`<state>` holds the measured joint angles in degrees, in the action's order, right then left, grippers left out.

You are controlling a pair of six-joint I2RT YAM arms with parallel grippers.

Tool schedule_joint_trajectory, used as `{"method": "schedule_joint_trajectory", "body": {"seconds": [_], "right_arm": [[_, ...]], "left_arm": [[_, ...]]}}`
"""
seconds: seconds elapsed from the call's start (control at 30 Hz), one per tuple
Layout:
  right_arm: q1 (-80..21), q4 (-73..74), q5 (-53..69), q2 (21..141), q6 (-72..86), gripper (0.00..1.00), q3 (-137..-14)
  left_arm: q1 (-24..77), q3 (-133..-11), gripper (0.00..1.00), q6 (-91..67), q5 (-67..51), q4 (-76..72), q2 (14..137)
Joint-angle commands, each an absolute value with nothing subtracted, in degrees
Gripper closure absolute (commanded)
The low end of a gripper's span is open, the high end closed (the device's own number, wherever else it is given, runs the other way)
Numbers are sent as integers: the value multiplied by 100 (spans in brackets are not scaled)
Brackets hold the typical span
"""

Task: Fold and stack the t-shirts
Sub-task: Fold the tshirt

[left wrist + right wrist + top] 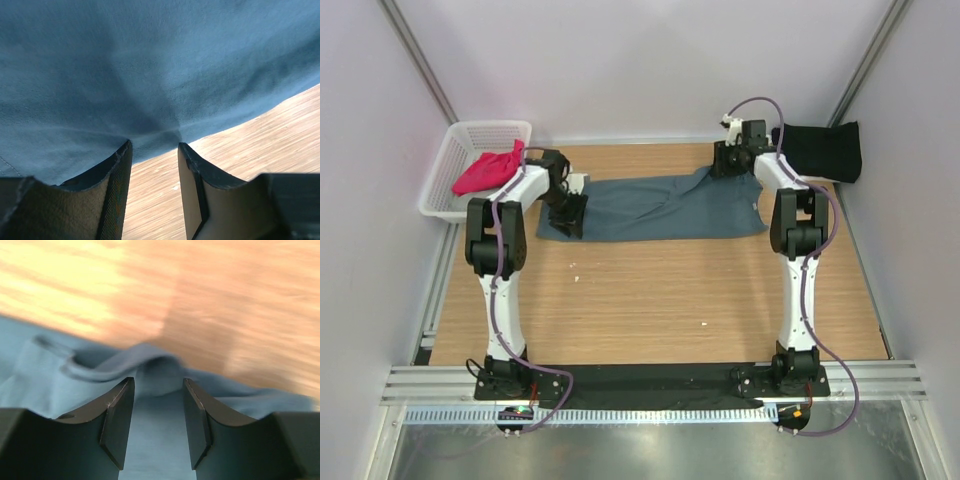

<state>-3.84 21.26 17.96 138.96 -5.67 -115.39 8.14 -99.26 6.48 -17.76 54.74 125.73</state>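
The slate blue-grey t-shirt [660, 205] lies flat on the desk [650, 300], its long axis running from one claw to the other. Each arm is therefore nearest to its own end of the cloth.

The left claw [570, 212] is at the shirt's left end. In the left wrist view its jaws stand parted over the near hem, with bare wood showing in the gap and the cloth spreading away ahead of the fingertips [125, 150]. The right claw [728, 160] is at the shirt's far right corner. Its jaws are likewise parted, with a raised ridge of fabric and a seamed edge just beyond the tips and flat cloth beneath them. Neither claw visibly pinches the shirt.

The next move probably depends on both claws closing on their ends together, so the shirt can be carried across its short axis into a fold.

Beyond the right claw lies the black t-shirt [820, 150]. To the left of the left claw, the magenta-pink t-shirt [488, 172] sits in the white basket [455, 145].
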Motion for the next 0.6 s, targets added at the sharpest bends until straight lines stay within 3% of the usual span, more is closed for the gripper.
{"method": "schedule_joint_trajectory", "body": {"seconds": [0.0, 0.27, 0.57], "right_arm": [[-158, 1732, 1433, 13851, -624, 50, -12031], [-79, 1670, 1195, 13536, -958, 50, -12472], [-202, 2223, 2987, 12455, -107, 52, -11217]], "left_arm": [[826, -9695, 57, 747, -1696, 5379, 12375], [835, -9536, 57, 712, -1696, 5344, 12199], [835, -9572, 57, 677, -1749, 5318, 11997]]}}
